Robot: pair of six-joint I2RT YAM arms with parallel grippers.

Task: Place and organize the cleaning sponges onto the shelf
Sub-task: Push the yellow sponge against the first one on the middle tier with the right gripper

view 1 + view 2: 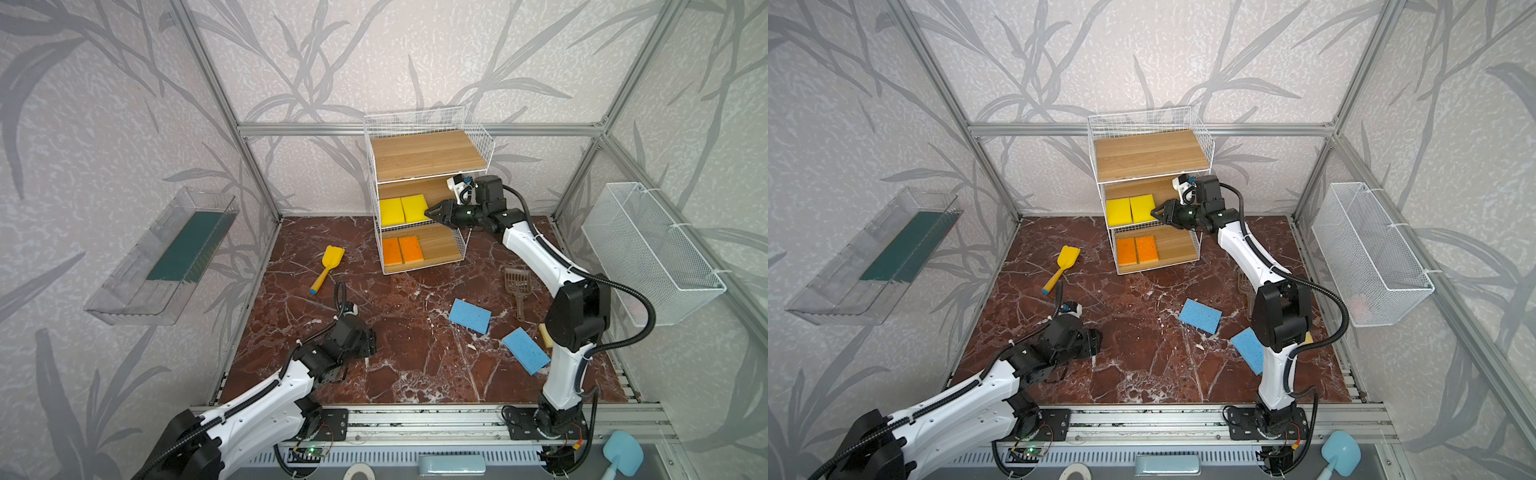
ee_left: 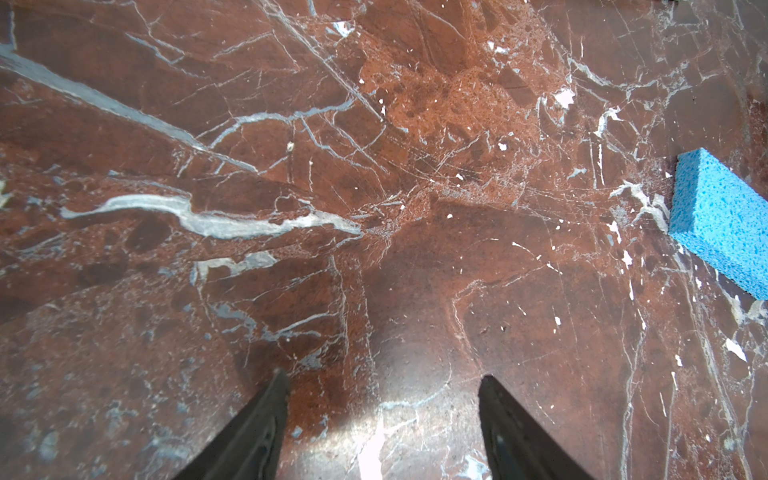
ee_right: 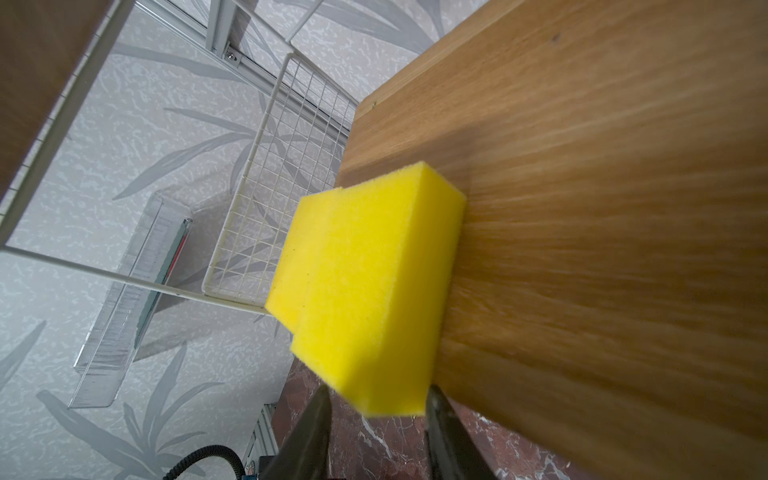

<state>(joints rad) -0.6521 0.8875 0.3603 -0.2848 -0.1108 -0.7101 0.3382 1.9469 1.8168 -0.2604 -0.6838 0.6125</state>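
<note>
Reaching into the middle tier of the white wire-frame shelf with three light wooden boards (image 1: 428, 156), which is standing at twelve o'clock on the red-brown marble tabletop (image 1: 415, 374), you are working the right gripper (image 1: 430, 213) at the front corner of the right-hand thick bright-yellow foam sponge (image 1: 414, 207). In the right wrist view its black fingers (image 3: 311, 424) are apart at either side of that sponge's near end. You are about to close on it, presumably to square it against its yellow twin (image 1: 390, 212), which is lying flat and touching it on the nine o'clock side.

One tier down, two orange-faced foam sponges (image 1: 391, 250) are lying side by side in the same way. You seem to be sorting by colour, one tier each, and the top board is sitting bare.

The left gripper (image 2: 384, 376) is hanging low over the marble at about eight o'clock, jaws apart and holding nothing, probably parked out of the right arm's way.

Around four o'clock, two thin light-blue sponges (image 1: 470, 316) are lying flat on the tabletop, apart from each other. A pale beige block (image 1: 545, 334) is peeking from behind the right arm, probably the third orange one lying face down.
</note>
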